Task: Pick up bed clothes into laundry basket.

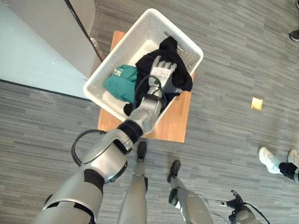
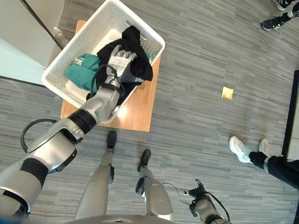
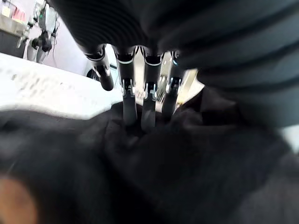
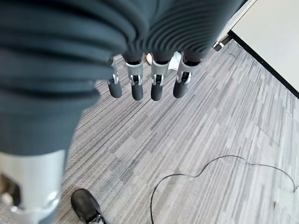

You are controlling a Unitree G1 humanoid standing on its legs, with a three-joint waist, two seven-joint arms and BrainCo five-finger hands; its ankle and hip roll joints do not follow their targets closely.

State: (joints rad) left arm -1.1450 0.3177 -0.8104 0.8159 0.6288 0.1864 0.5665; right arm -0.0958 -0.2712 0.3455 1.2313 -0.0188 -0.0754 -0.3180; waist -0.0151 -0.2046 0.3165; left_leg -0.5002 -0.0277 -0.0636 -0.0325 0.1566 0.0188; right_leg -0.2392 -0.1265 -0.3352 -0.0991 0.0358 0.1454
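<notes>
A white laundry basket (image 1: 122, 44) stands on a small wooden table (image 1: 175, 122). Inside it lie a teal cloth (image 1: 120, 84) and a black garment (image 1: 175, 50), which drapes partly over the basket's right rim. My left hand (image 1: 161, 70) rests on top of the black garment, open. In the left wrist view its straight fingers (image 3: 126, 95) press their tips into the black cloth (image 3: 163, 163). My right hand (image 1: 237, 205) hangs low over the floor, away from the basket, with relaxed fingers (image 4: 156, 86) and nothing in it.
A pale flat surface (image 1: 28, 51) and a grey panel stand to the left of the table. A person's white shoes (image 1: 270, 158) are at the right. A small yellow square (image 1: 256, 103) lies on the grey plank floor.
</notes>
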